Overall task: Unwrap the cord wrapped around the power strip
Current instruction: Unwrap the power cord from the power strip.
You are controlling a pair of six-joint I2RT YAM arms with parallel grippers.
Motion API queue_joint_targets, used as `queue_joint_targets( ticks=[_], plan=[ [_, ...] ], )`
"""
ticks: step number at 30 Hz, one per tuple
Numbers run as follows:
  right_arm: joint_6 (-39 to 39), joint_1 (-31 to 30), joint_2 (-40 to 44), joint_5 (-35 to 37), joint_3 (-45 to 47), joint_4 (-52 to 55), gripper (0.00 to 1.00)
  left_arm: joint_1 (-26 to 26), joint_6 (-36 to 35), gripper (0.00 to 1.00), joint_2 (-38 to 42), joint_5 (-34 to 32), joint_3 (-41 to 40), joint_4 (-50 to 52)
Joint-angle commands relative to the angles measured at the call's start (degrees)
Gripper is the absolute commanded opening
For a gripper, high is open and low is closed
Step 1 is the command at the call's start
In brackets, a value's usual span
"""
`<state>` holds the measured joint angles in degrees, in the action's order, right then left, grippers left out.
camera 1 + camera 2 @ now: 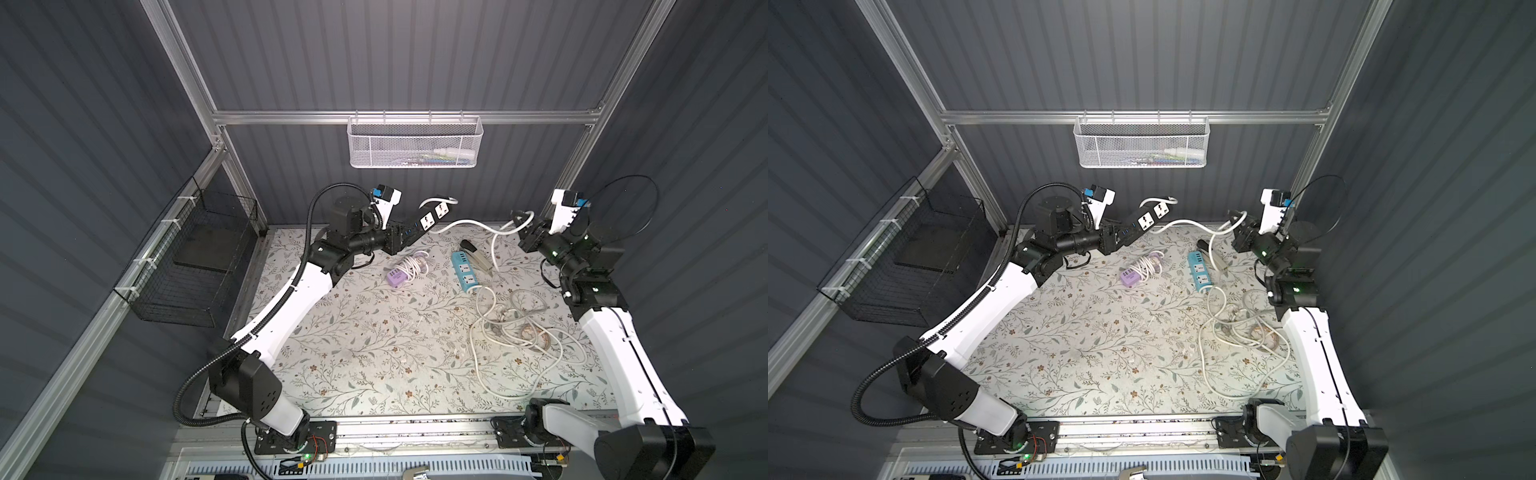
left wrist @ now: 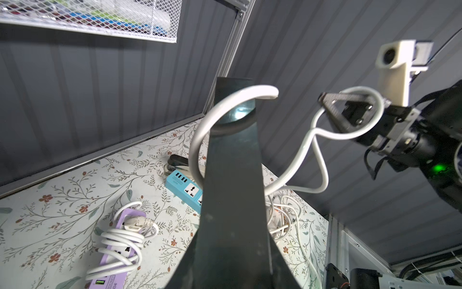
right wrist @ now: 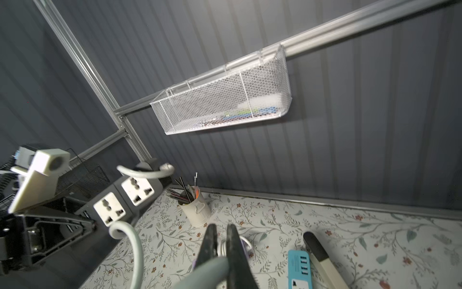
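My left gripper [image 1: 402, 239] is shut on one end of a black power strip [image 1: 429, 217] with white sockets and holds it tilted up above the back of the table. A white cord [image 1: 465, 224] loops once round the strip's far end [image 2: 232, 105], then sags across to my right gripper [image 1: 517, 217]. That gripper is shut on the cord [image 3: 212, 270] at the back right, well above the table. In the left wrist view the strip [image 2: 232, 187] hides my left fingers. The right gripper [image 2: 325, 100] shows there with the cord bent through it.
On the floral table lie a purple power strip [image 1: 397, 276] with its cord wrapped round it, a blue power strip [image 1: 465, 274], a stapler [image 1: 476, 254] and a tangle of white cords [image 1: 511, 322]. A pen cup [image 3: 196, 209] stands by the back wall. A white mesh basket [image 1: 415, 145] hangs above.
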<state>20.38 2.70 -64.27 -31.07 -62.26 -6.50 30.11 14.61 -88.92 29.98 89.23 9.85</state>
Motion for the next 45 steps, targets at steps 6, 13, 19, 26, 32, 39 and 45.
queue_joint_targets(
  ticks=[6, 13, 19, 26, 32, 39, 45],
  plan=[
    [-0.1, -1.7, -4.9, 3.0, 9.3, 0.0, 0.0, -0.4, 1.6, 0.0, 2.4, 4.1, 0.6, -5.5],
    [0.2, -6.4, -17.1, 7.0, 5.2, -3.7, 0.0, 1.6, 6.0, 0.0, 0.8, 13.2, 0.5, -10.9],
    [2.3, -7.3, -27.6, 6.6, -5.9, -5.2, 0.0, 5.5, 5.9, 0.0, -1.9, 18.0, 1.9, -10.1],
    [1.8, -6.3, -33.6, 4.6, -23.7, 1.5, 0.0, 8.5, 6.9, 0.0, -6.3, 21.3, 1.2, -10.9],
    [3.4, -2.0, -31.0, 1.3, -32.7, 4.9, 0.0, 8.8, 4.7, 0.0, -10.5, 20.1, 2.4, -6.6],
    [5.1, 5.4, -20.6, 0.0, -30.1, 7.3, 0.0, 8.4, -0.4, 0.0, -13.5, 11.6, 5.0, 1.9],
    [5.1, 12.4, -9.0, 2.7, -18.4, 11.1, 0.0, 5.7, -3.2, 0.0, -10.8, 1.8, 4.8, 5.3]
  ],
)
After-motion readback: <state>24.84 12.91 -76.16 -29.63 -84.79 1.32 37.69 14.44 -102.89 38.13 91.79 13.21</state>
